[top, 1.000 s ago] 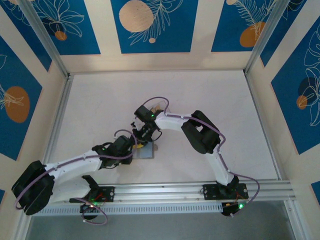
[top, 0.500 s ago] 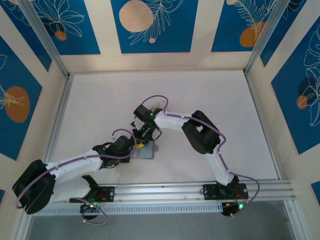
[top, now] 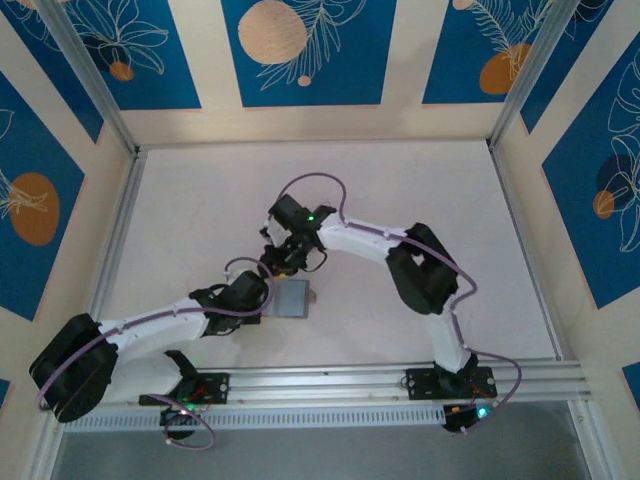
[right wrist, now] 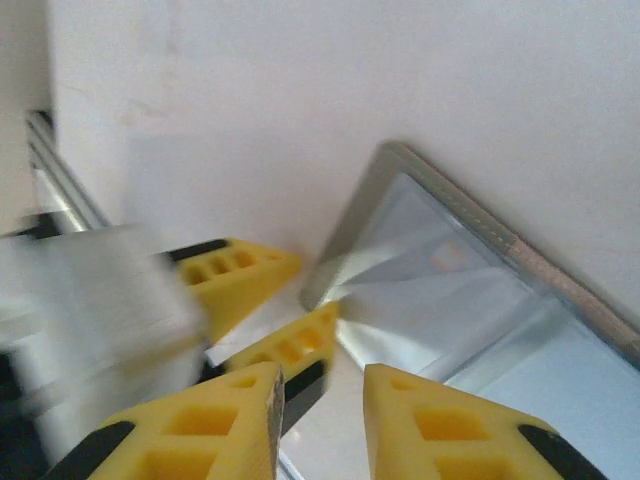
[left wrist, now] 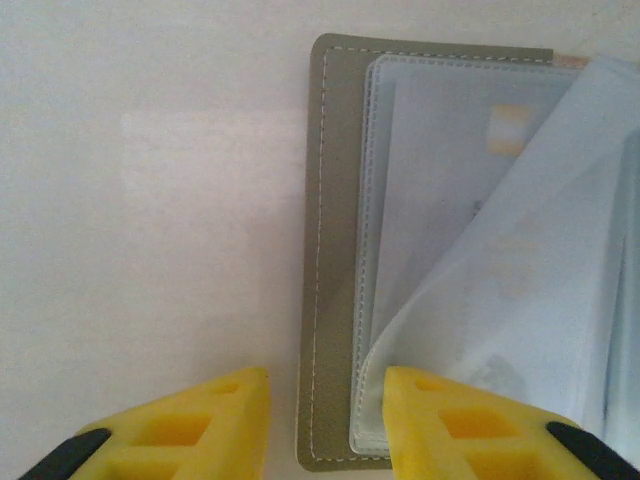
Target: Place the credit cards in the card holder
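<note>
Grey outside and pale blue within, the holder (left wrist: 335, 250) lies open and flat on the white desk (left wrist: 140, 200). In the top view it sits just below the middle of the frame. In the left wrist view it takes up the right half, its stitched grey border running down the centre. Through a clear inner pocket we see a card (left wrist: 450, 200) with a yellowish chip near the upper right. One clear leaf (left wrist: 560, 300) is lifted off the stack, its edge slanting from the lower middle to the upper right.

At the bottom of that view the left tool (left wrist: 325, 390) is spread. One yellow finger is over bare desk and the other over the holder's lower corner, with the grey border in the gap between them. We cannot tell whether that finger touches the leaf.

In the right wrist view the right tool (right wrist: 322, 385) is at the bottom edge, also spread, with nothing between its fingers. It hangs just beside the holder's corner, and the left tool's fingers are close behind it.
</note>
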{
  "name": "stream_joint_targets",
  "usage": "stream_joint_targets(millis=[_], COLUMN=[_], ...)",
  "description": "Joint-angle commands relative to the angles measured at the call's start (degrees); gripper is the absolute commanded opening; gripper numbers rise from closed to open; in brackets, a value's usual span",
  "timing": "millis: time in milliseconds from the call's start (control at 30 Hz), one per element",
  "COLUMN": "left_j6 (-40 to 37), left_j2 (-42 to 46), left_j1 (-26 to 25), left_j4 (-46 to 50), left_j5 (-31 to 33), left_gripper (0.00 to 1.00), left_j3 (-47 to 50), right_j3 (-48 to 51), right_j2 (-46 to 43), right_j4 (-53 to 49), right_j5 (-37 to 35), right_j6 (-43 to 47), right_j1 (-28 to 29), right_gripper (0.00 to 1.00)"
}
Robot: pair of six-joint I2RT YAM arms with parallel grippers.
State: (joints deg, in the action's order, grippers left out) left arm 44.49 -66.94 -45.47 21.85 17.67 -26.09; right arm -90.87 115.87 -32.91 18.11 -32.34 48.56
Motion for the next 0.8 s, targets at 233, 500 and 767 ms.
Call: stream_joint_targets(millis=[233, 500, 767], left_j6=[-0.22, -4.38, -5.24], left_j2=[3.58, 2.18, -9.42], left_j1=[-0.22, -0.18, 1.27], left_j4=[7.69, 4.52, -0.35], left_j5=[4.82, 2.45, 0.56], left_gripper=[0.35, 0.35, 0.17], left_j3=[-3.67, -8.8, -12.59], right_j3=[12.7, 17.14, 20.46], right_j2=[-2.53, -1.44, -2.43], right_j4=[1.45, 2.62, -0.39], right_j5=[-6.38, -8.95, -12.86], right_j6=[-2.75, -5.84, -4.88], right_j1=[1.41, 3.81, 2.68], right_gripper=[0.08, 0.01, 0.01])
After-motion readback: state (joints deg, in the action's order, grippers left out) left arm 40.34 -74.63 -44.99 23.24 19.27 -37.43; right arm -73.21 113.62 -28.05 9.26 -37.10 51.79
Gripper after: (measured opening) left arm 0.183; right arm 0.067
